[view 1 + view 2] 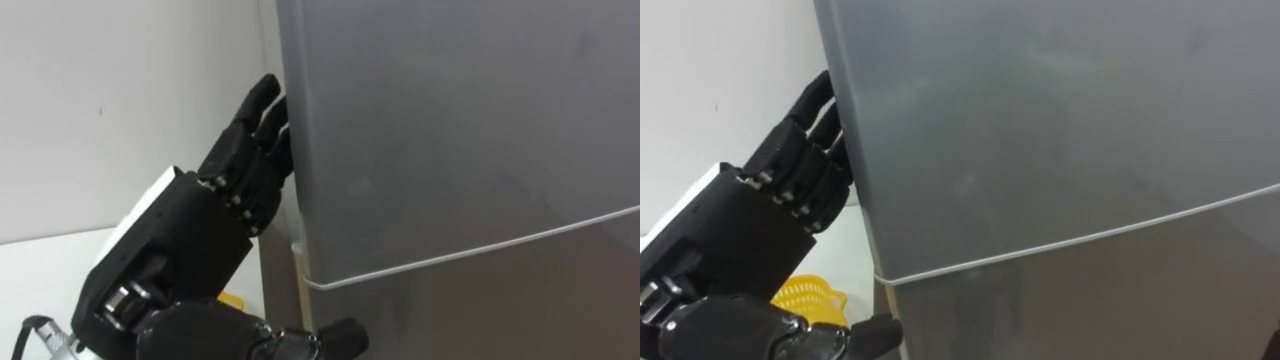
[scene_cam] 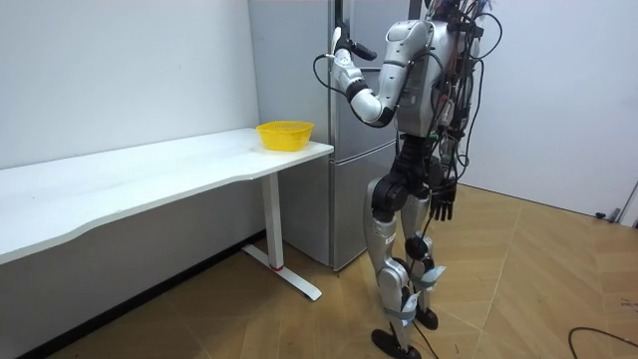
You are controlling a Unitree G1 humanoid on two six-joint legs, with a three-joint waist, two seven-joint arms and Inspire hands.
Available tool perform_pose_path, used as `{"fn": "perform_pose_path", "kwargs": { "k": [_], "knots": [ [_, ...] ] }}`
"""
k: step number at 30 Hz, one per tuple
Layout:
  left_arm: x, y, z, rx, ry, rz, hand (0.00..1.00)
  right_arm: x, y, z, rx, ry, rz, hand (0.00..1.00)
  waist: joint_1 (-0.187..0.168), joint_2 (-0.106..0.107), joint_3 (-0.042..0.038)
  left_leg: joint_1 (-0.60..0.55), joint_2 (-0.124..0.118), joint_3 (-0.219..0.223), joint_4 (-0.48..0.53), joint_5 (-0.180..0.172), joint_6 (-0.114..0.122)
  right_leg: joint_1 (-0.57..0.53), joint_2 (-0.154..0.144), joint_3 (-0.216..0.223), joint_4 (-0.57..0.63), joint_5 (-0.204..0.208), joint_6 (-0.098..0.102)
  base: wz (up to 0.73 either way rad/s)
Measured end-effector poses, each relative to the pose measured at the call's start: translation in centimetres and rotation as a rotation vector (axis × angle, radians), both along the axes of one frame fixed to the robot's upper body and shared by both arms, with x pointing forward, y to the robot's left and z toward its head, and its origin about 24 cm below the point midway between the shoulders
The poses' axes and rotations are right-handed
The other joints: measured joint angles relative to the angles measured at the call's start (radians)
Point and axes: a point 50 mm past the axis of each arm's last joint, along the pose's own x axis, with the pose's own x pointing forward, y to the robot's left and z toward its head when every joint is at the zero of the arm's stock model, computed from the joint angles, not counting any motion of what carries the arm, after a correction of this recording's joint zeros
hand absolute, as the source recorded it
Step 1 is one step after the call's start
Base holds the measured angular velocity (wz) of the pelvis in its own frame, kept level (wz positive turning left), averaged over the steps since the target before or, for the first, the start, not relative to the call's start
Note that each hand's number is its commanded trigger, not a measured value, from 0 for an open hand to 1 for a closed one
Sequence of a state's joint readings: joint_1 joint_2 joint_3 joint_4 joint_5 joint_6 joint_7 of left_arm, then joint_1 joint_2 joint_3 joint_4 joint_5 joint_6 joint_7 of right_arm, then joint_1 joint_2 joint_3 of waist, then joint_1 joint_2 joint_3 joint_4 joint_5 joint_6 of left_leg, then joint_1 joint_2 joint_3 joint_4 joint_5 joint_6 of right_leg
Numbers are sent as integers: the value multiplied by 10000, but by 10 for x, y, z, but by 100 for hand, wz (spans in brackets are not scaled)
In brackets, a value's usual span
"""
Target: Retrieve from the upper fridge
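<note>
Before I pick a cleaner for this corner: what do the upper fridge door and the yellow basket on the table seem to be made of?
Upper fridge door: probably painted or coated sheet metal, grey with a satin finish, since it gives only a soft, blurred sheen. Yellow basket: most likely moulded plastic, going by its even bright colour and open lattice wall.

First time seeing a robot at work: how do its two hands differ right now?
Height: the left hand is raised high, while the right hand hangs low beside the thigh.
Contact: the left hand is up against the left edge of the upper fridge door, while the right hand is clear of everything.
Both hands are black.
</note>
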State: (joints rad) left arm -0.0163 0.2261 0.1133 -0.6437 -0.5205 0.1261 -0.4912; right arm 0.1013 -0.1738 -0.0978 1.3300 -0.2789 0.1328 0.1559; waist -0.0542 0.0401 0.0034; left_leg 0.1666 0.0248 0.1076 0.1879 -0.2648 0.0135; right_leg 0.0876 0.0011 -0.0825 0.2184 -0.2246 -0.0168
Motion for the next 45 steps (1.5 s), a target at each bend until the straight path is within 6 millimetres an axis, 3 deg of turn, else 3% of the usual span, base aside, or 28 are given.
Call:
{"fn": "perform_pose_path", "kwargs": {
  "k": [6, 7, 8, 9, 17, 18, 19, 20, 24, 28, 33, 45],
  "knots": [
    [0, -2, -1, 17, 44, -106, 0, 2, 1, 0, 6, 4, 217, 0, -4, -2, 2, -2, 4, -8, -4, 0, 0, 9, 1, -8, -1, 1, -2, 0],
    [0, -2, -1, 17, 46, -108, 46, 2, 1, 0, 15, 48, 360, 0, -3, -3, 2, -1, 4, -7, -5, 0, 0, 12, 0, -8, -1, 2, -2, 0],
    [0, -2, -1, 18, 50, -116, 64, 2, 1, 0, 20, 56, 386, 0, -3, -3, 2, -2, 3, -8, -5, 0, 0, 12, -1, -7, 0, 2, -2, 0],
    [0, -3, -1, 18, 63, -133, 100, 1, 1, 0, 28, 61, 392, 0, -3, -2, 2, 0, 1, -6, -5, 0, 0, 12, -1, -9, 3, 2, -1, 0],
    [2, 4, 0, -161, 45, 388, 100, 0, 2, -1, 60, 149, 605, 0, 48, -6, 5, -12, -10, 11, -4, 0, 0, 9, -5, -7, -23, 20, 24, 0],
    [2, 4, 1, -174, 7, 391, 66, 0, 3, -1, 74, 164, 701, 0, 50, -4, 2, -26, -13, 13, -3, 0, 0, 12, -10, -12, -100, 30, 39, 3],
    [2, 4, 2, -172, -18, 363, 51, 1, 3, -1, 97, 169, 751, 0, 51, 24, -16, -47, -13, 14, -1, -1, 0, 15, -7, -18, -141, 52, 48, 3],
    [3, 2, 2, -130, -77, 215, 0, 2, 3, -1, 133, 139, 761, 0, 47, 45, -10, -83, -14, 15, 0, 0, 0, 4, -7, -27, -155, 92, 63, 0],
    [1, -9, 1, 76, -90, -602, 0, 3, 3, 0, 210, 113, 778, 0, 22, 137, -59, -134, -18, 58, 6, 0, 0, -31, -10, -29, -159, 139, 82, -1],
    [0, -16, -3, 470, 96, -1320, 0, 3, 3, 0, 231, 119, 780, 0, -71, 166, -26, -148, -5, 64, 8, 0, 0, -58, -2, -26, -160, 147, 69, 0],
    [-4, -27, -4, 577, 44, -2411, 0, 4, 2, 0, 233, 118, 905, 0, -242, 245, -68, -144, -3, 64, 11, 0, 0, -59, 9, -6, -167, 147, 68, 0],
    [-9, -40, -3, 921, -360, -3983, 0, 4, -2, 1, 212, 174, 1131, 0, -358, 188, -50, -57, 9, 87, 6, 0, 0, -6, 12, 153, -151, 149, 63, -1]
  ]
}}
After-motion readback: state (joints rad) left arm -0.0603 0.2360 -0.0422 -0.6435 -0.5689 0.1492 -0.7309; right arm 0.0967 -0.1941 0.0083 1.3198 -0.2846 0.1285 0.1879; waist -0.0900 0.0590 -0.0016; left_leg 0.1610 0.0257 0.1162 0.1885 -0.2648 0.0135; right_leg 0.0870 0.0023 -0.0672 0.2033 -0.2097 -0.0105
